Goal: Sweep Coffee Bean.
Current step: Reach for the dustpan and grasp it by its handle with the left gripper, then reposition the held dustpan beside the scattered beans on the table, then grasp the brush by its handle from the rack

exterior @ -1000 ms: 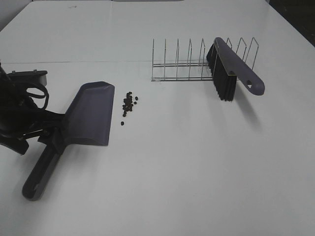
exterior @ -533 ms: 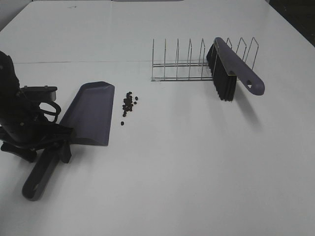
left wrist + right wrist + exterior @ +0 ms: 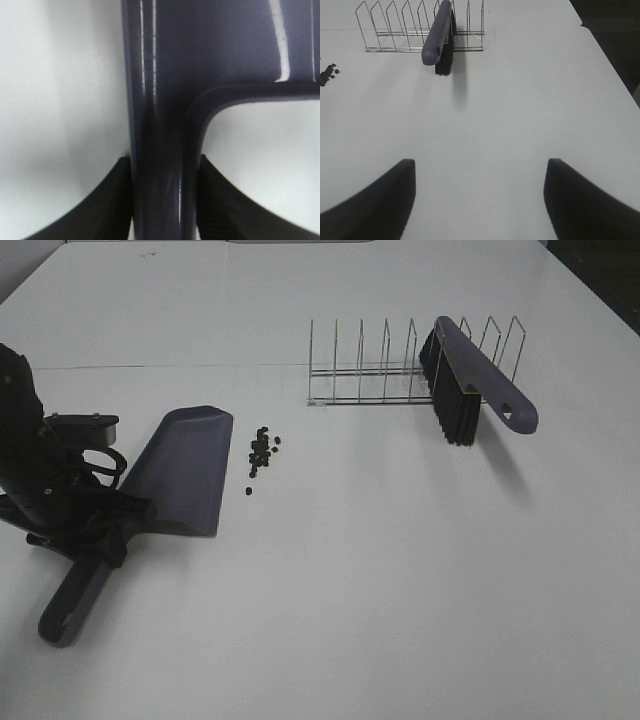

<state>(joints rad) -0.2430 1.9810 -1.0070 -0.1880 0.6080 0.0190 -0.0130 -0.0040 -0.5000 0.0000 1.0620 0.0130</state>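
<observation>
Left gripper [image 3: 108, 532] is found clenched on the neck of the grey-purple dustpan [image 3: 185, 470], at the lower left of the overhead frame; in the left wrist view both fingers are seen pressed against the sides of the dustpan handle [image 3: 160, 125]. The right gripper [image 3: 480, 162] is found released, with nothing but bare white table [image 3: 400, 590] between its fingers, and it is not seen in the overhead view. The coffee beans [image 3: 260, 450] are located in a small loose cluster left of centre, just beside the dustpan's right-hand long edge and apart from it, with one bean lying a little below the rest. The dustpan's long axis is noted to run from the handle end at lower left up towards the upper centre-left, so the beans lie to the side of the pan, not in line with it. Which edge forms the open lip cannot be settled from these views. The brush [image 3: 470, 380] is observed leaning in the wire rack [image 3: 360, 375] at the upper right, well apart from the beans, its handle pointing to the lower right. It is judged that the right arm is the nearer to the brush, and that the pan must be turned or shifted before the beans can be swept in.
</observation>
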